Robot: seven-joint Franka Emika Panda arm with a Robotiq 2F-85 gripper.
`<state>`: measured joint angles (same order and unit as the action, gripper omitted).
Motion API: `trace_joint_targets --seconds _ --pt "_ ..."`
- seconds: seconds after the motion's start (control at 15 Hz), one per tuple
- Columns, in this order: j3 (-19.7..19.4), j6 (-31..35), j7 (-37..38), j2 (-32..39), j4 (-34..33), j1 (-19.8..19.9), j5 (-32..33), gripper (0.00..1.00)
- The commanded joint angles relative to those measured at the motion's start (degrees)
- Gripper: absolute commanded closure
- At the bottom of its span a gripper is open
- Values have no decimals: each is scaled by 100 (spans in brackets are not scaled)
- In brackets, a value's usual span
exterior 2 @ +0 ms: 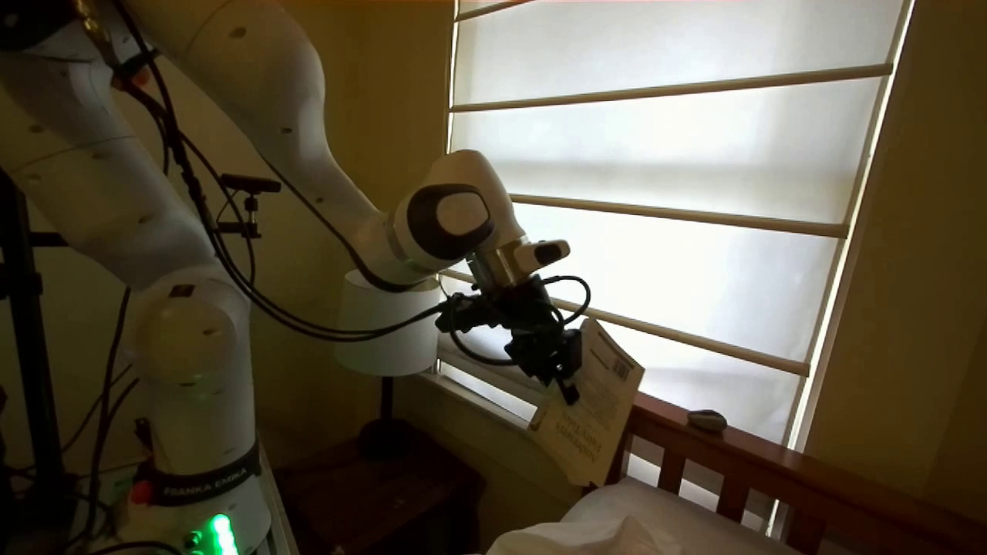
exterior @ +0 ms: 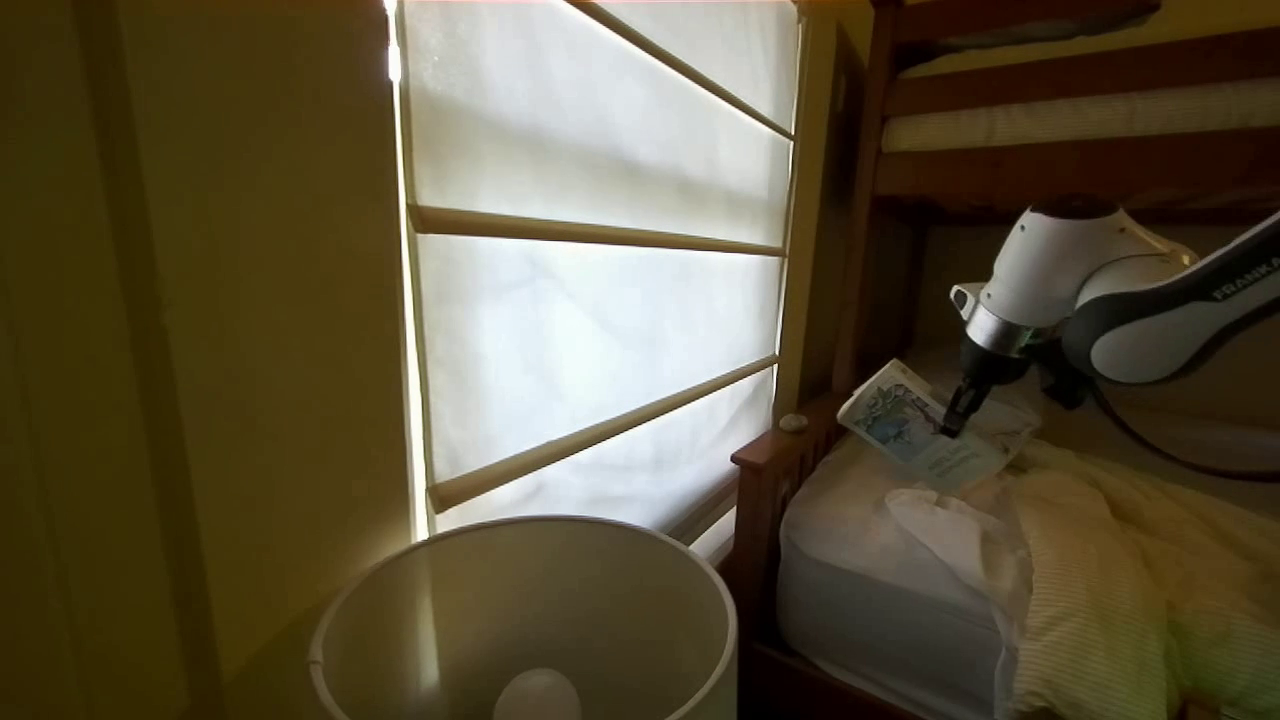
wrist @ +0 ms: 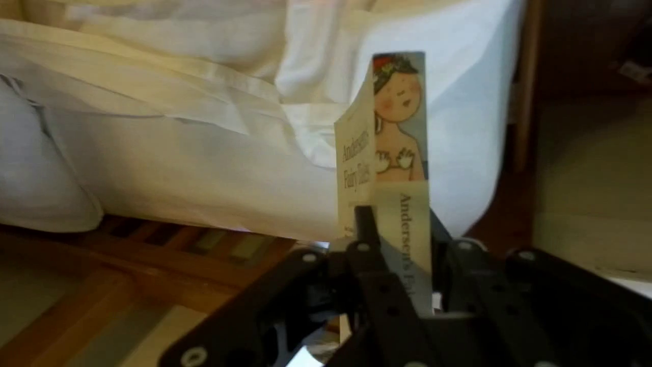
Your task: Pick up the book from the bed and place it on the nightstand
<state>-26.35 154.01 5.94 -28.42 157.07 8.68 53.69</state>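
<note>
Wrist view shows the pincer [wrist: 400, 214] closed on the book [wrist: 391, 153] across its thickness at the spine [wrist: 407, 191]; the cover [wrist: 355, 153] probably flexes, so that stiffer edge suits.

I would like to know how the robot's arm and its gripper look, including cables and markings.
The arm is white and rounded, with a silver wrist collar, dark cables and a dark base band reading "FRANKA EMIKA". The gripper is black, with slim fingers.
</note>
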Motion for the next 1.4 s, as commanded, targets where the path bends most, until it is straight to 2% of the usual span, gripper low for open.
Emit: trace_joint_targets --seconds 0.0,0.13,0.2,0.27,0.33,0.4,0.47,0.53,0.67,0.73,0.87,1.13,1.33 --pt "-368 -1106 -1540 -739 -82 -1210 -1427 94" --pt "-291 -1820 -2194 -946 -300 -1658 -2067 94" --pt "306 -1949 -2686 -880 -360 -1259 -2678 94" --pt "516 -2266 -2875 -947 -448 -1290 -2848 94" --pt "862 -2546 -2962 -979 -552 -1113 -2832 94" --pt "1123 -2568 -3038 -1038 -610 -914 -2548 94" --pt "989 -2195 -2872 -760 -457 -904 -2819 76" --pt "1176 -2318 -2907 -824 -524 -844 -2769 76" --pt "1303 -2389 -2963 -877 -572 -769 -2728 76" --pt "1298 -2391 -2994 -879 -572 -752 -2723 94" --pt "946 -2451 -3562 -572 -697 -1249 -3552 94" --pt "959 -2608 -4265 -225 -670 -1764 -4792 94" --pt "1126 -2937 -4517 231 -728 -2117 -5761 94"
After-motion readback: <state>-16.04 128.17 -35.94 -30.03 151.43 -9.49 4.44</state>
